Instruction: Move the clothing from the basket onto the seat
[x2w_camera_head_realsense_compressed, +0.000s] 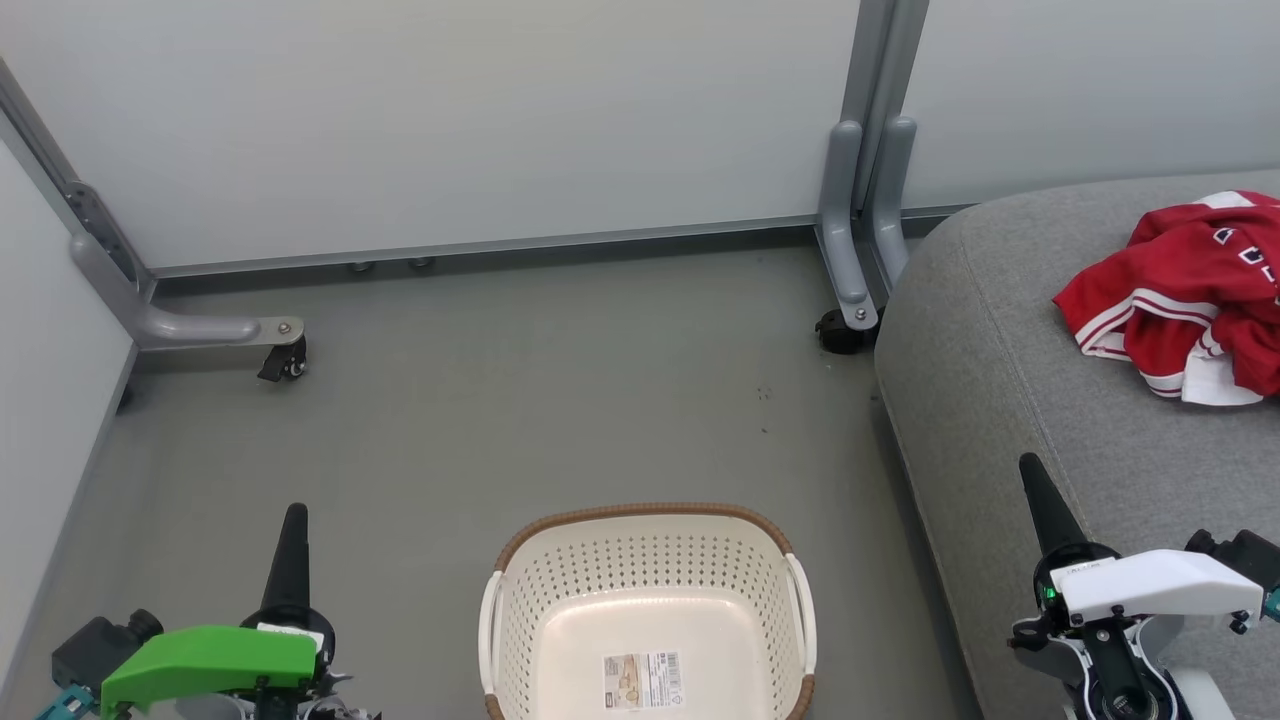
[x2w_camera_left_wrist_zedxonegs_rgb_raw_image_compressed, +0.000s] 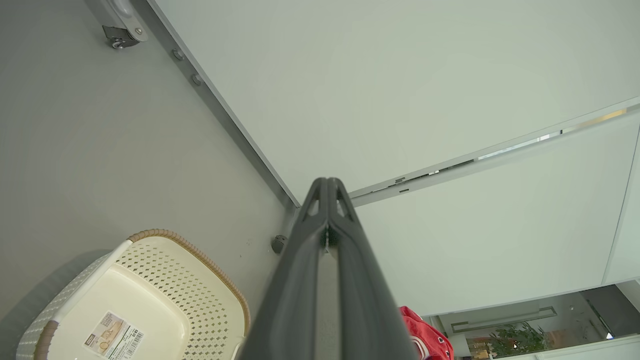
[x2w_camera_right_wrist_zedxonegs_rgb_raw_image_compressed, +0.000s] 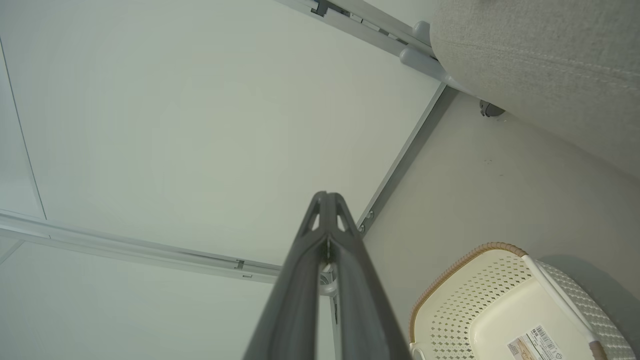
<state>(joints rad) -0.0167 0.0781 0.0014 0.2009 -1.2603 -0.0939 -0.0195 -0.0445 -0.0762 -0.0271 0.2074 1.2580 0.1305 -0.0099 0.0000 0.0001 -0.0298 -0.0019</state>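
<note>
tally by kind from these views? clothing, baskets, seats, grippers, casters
clothing: 1, red jersey lying on the seat
basket: 1, only its label inside
seat: 1
grippers: 2, left gripper and right gripper, both shut on nothing
casters: 2, one at the left frame foot, one by the seat corner
total: 7

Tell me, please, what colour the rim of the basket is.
Brown, woven-look rim on the cream-white basket; clearest in the head view.

Grey floor (x2w_camera_head_realsense_compressed: 500, 400) carries basket (x2w_camera_head_realsense_compressed: 640, 580); seat (x2w_camera_head_realsense_compressed: 1000, 330) beside it carries crumpled red clothing (x2w_camera_head_realsense_compressed: 1190, 290).
</note>
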